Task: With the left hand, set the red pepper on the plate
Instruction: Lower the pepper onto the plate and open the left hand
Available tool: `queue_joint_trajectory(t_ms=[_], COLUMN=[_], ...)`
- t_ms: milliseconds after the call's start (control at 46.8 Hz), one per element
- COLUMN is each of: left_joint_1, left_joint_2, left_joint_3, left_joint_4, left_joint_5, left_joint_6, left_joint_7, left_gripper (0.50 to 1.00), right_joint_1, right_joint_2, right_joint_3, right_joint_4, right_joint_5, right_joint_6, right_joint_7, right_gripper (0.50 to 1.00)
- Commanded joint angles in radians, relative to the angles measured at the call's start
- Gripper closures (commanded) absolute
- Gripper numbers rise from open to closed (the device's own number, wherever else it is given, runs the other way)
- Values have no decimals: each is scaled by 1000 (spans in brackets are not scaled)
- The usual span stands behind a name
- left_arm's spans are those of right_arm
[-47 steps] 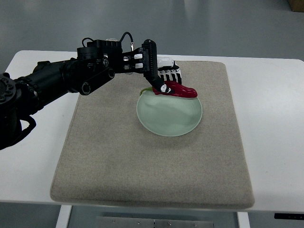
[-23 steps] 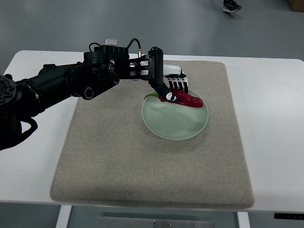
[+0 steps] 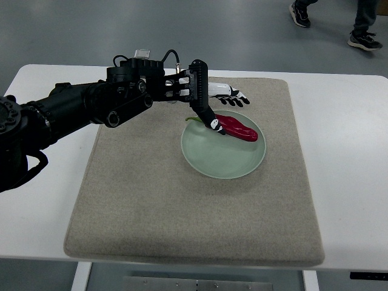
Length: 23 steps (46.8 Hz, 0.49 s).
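A red pepper (image 3: 238,128) with a green stem lies on the far part of a pale green plate (image 3: 223,156) on the mat. My left hand (image 3: 219,104) is at the plate's far rim, just behind the pepper. Its fingers (image 3: 233,96) are spread and point right, off the pepper. The thumb tip rests close to the pepper's stem end. The black left arm (image 3: 91,106) comes in from the left. My right arm is out of view.
The plate sits on a grey-beige mat (image 3: 182,212) on a white table (image 3: 351,151). A person's feet (image 3: 364,36) show on the floor at the top right, beyond the table.
The hand carried the pepper and the plate shifted right, then the fingers opened. The pepper now lies free on the plate. A person's feet came into view.
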<state>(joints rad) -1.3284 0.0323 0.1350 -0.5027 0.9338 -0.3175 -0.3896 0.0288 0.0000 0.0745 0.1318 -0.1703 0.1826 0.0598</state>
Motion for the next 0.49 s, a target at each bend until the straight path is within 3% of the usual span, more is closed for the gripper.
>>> queue_joint_trajectory(t_ms=[0,171,363,470], left_joint_1=[0,-2,8,14], left_joint_2=[5,17,17,17], left_joint_3=[-3,-9,-8,-8], left_joint_4=[13,49,194,256], left_joint_5=[-1,-6,-55,-111], left_joint_6=[3,24,51,60], left_joint_7=[0,0,0,0], left_gripper=[576,574,570,538], right_joint_1=[0,-1,0,0], right_joint_2=[0,0,0,0], right_joint_3=[1,-1,1,-1], right_joint_4=[0,0,-1,0], right_joint_5=[0,0,0,0], right_joint_6=[0,0,0,0], right_joint_7=[0,0,0,0], right_gripper=[568,568,568,568])
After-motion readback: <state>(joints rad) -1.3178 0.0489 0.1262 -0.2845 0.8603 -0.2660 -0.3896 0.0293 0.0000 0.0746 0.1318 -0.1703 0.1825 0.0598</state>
